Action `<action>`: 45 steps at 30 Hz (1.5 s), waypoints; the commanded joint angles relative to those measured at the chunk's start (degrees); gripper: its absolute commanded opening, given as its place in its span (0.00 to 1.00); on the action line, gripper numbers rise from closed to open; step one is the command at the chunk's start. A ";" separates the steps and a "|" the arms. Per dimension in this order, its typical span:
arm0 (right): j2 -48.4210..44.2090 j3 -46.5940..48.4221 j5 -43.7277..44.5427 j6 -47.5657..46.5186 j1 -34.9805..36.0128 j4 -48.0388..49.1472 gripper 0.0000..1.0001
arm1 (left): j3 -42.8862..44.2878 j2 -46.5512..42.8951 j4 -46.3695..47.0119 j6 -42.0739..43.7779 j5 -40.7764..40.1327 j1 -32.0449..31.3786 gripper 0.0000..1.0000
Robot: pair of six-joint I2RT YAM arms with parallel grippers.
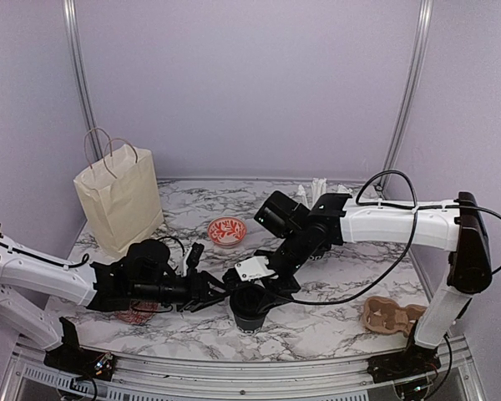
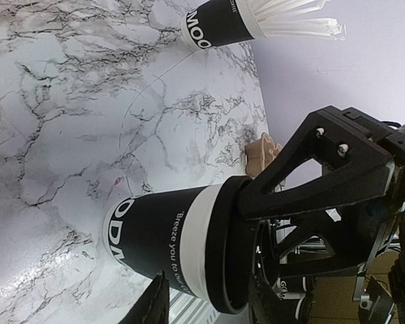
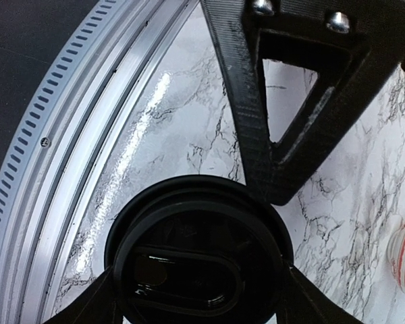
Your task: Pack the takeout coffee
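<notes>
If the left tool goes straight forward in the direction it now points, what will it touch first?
Most likely the small black paper cup, directly ahead of the left tool, with its round black plastic lid gripped by the right tool. Depth is unclear; it may already touch.

Left gripper [image 1: 220,294] and right gripper [image 1: 263,284] crowd cup [image 1: 249,316] and lid [image 3: 196,263] near front edge, open marble table [image 1: 334,322] rightward, paper bag [image 1: 117,200] blocks back left.

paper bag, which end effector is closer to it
Left. The left end effector is right of the paper bag, toward the near edge; the right end effector is farther right, at the coffee cup lid.
</notes>
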 commanded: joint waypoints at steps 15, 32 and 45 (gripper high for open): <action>1.79 -4.95 3.19 -1.01 0.16 1.39 0.68 | 0.64 9.01 17.72 -5.42 8.34 -0.22 0.30; 3.52 -12.03 5.44 -2.17 -0.54 6.21 0.66 | -0.94 13.95 25.91 -12.65 11.51 -0.31 0.13; 5.85 -12.82 5.95 -2.17 -0.63 5.14 0.63 | 3.11 3.14 -3.03 0.48 0.60 -0.27 0.40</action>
